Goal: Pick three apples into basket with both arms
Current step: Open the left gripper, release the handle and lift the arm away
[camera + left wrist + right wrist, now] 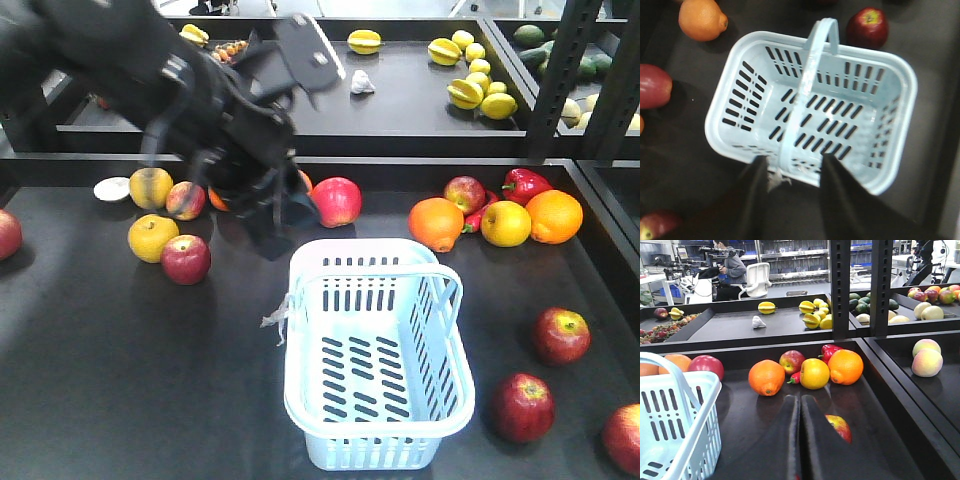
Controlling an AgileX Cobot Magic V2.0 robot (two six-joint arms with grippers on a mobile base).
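One wide black table (110,380) carries all the things. Over it, the left arm (120,60) fills the upper left of the front view. The pale blue basket (745,65) stands upright just ahead of the left gripper (794,162) and below it. Its slotted floor is fully in view, and a hoop handle (810,75) is raised and runs away from the gripper across the middle.

The left gripper has its jaws wide apart and holds nothing. The right gripper (800,399) is low over the table. Its two fingers are pressed together with only a thin slit between them, and they grip nothing. The basket is to the left of this gripper, apart from it.

Beyond the basket from the left gripper, a little to the right, lies a dark red apple (867,26). Beyond and to the left lies an orange (701,19). To the left of this gripper, beside the basket, is a second red apple (652,85), cut by the picture edge. A third apple (655,226) lies near its left finger.

Just right of the right gripper's fingers, a red-and-yellow apple (839,427) rests on the table, partly hidden by one finger. Ahead of this gripper lie a yellow fruit (814,373) and a red bell pepper (829,350).

A white shred (776,179) on the near rim of the basket shows between the left gripper's fingers.
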